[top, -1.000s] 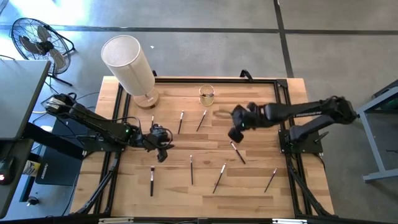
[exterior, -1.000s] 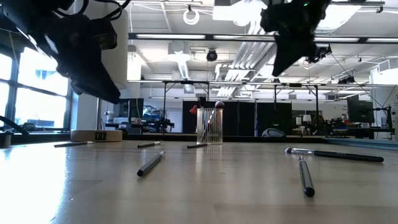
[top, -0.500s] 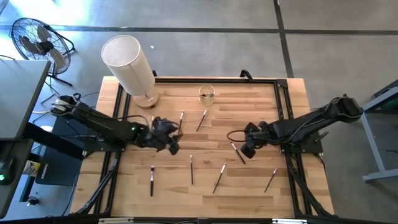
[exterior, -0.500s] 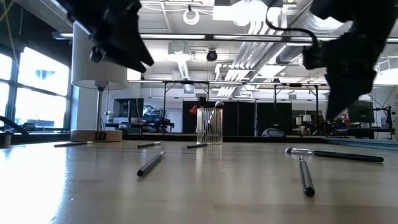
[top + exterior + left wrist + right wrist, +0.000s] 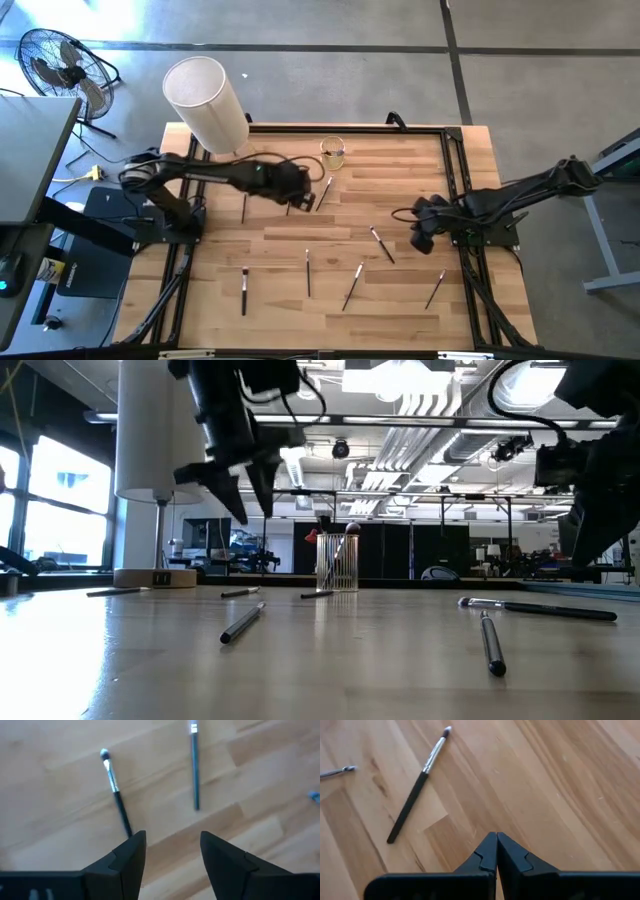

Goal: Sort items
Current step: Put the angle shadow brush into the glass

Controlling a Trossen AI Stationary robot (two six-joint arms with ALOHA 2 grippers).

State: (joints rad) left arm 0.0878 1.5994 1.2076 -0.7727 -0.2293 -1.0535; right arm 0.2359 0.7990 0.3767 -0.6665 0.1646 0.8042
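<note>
Several slim makeup brushes lie flat on the wooden table (image 5: pixel 400 170): one (image 5: pixel 324 193) near the far middle, one (image 5: pixel 382 244) at centre right, and others (image 5: pixel 308 272) (image 5: pixel 353 286) (image 5: pixel 244 290) (image 5: pixel 436 288) toward the near edge. My left gripper (image 5: pixel 298 200) (image 5: pixel 253 510) hangs open above the table, fingers pointing down. Its wrist view shows two brushes (image 5: pixel 116 790) (image 5: pixel 195 770) just ahead of the left gripper (image 5: pixel 172 840). My right gripper (image 5: pixel 420 243) (image 5: pixel 496 837) is shut and empty near the right edge, with a brush (image 5: pixel 417 785) ahead of it.
A clear yellowish glass cup (image 5: pixel 333 152) (image 5: pixel 336 563) stands near the far edge with a thin stick leaning inside. A large white cylinder (image 5: pixel 205 105) stands at the far left corner. A black frame (image 5: pixel 455 170) borders the table. A fan (image 5: pixel 60 65) stands on the floor.
My left gripper has swung from the table's left middle toward the far edge and the right, and now hangs over the brushes near the cup. My right gripper has drawn back from the centre toward the right edge and the near side. The brushes have stayed where they were.
</note>
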